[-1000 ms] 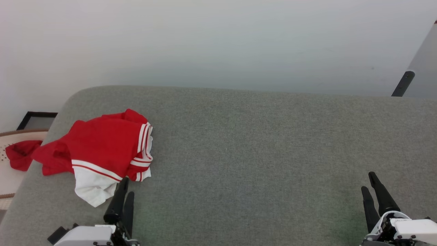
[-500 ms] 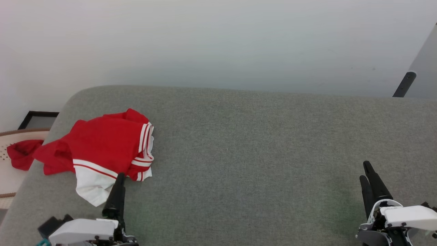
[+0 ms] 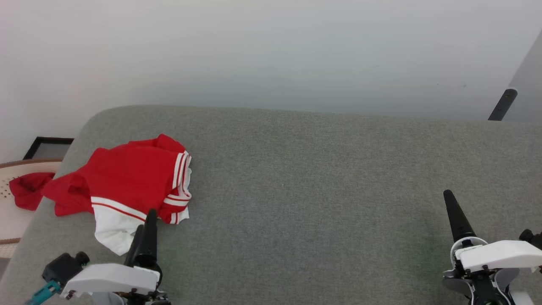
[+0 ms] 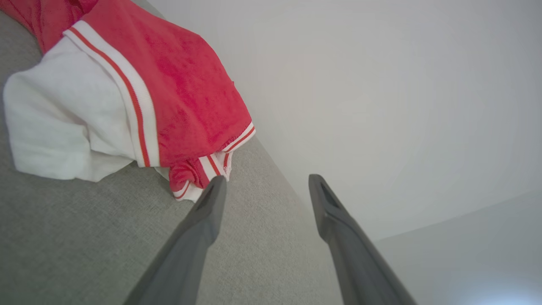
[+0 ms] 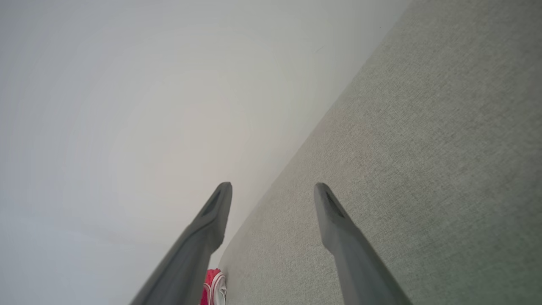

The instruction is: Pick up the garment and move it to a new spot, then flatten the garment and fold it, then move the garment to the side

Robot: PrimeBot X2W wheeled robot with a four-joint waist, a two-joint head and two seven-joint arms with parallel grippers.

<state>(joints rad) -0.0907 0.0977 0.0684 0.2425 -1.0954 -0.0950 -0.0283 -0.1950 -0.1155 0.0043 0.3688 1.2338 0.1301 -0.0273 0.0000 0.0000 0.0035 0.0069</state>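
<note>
- we see a grey padded surface (image 3: 317, 169) across the near scene, pale wall (image 3: 271, 51) behind it
- the garment (image 3: 127, 182) lies crumpled at the surface's left end, red on top, white panel on the near side, a red part hanging off the left edge
- left gripper (image 3: 145, 220) near left, fingers apart, nothing between them, one tip just beside the garment's striped near corner
- right gripper (image 5: 273, 186) near right, fingers apart, empty, well apart from the garment
</note>
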